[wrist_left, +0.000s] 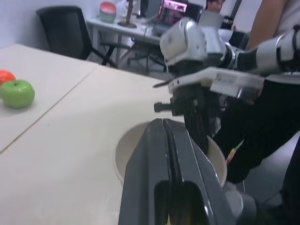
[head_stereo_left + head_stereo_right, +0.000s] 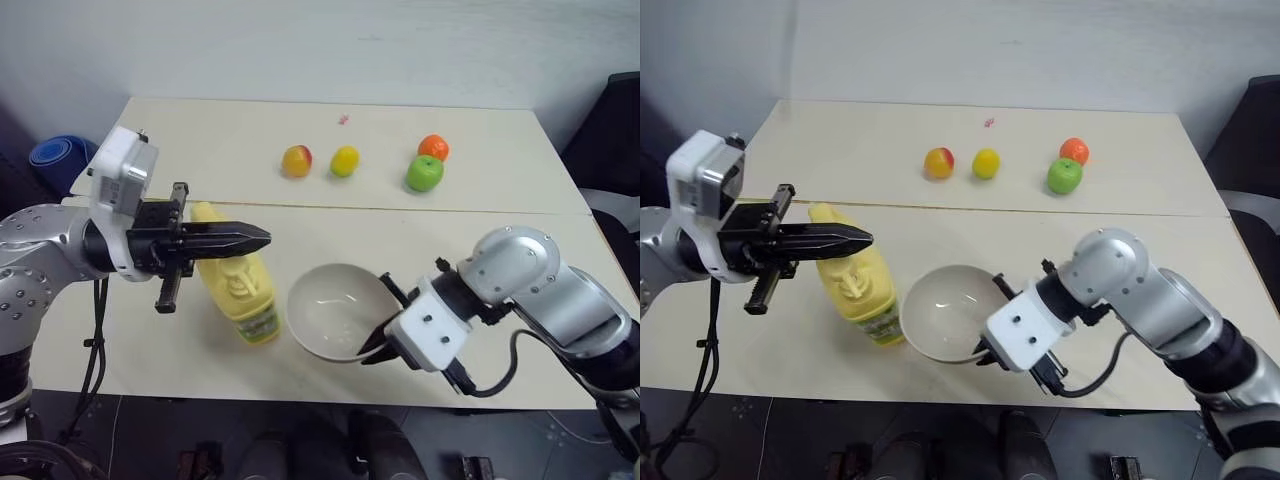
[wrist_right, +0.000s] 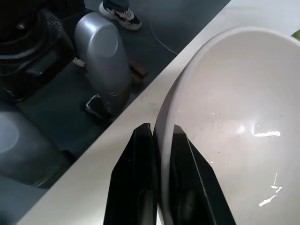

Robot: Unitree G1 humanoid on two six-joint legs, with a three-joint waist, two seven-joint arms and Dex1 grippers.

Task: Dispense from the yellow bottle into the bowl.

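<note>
The yellow bottle (image 2: 243, 292) stands upright on the table's near left, its pump top (image 2: 204, 212) just on the near side of my left gripper. My left gripper (image 2: 266, 238) is shut and empty; it lies level just above the bottle's shoulder and points toward the bowl. The off-white bowl (image 2: 330, 305) sits right beside the bottle and looks slightly tilted. My right gripper (image 2: 372, 352) is shut on the bowl's near right rim. In the right wrist view its two fingers (image 3: 138, 183) straddle the rim of the bowl (image 3: 234, 117), one outside and one inside. The left wrist view shows the shut fingers (image 1: 154, 168) over the bowl (image 1: 123, 152).
Several fruits lie at the table's far side: a yellow-red one (image 2: 297, 160), a yellow one (image 2: 344, 160), an orange (image 2: 433, 147) and a green apple (image 2: 424, 173). The table's front edge (image 2: 300, 400) runs just below the bowl. A black chair (image 2: 615, 130) stands at the right.
</note>
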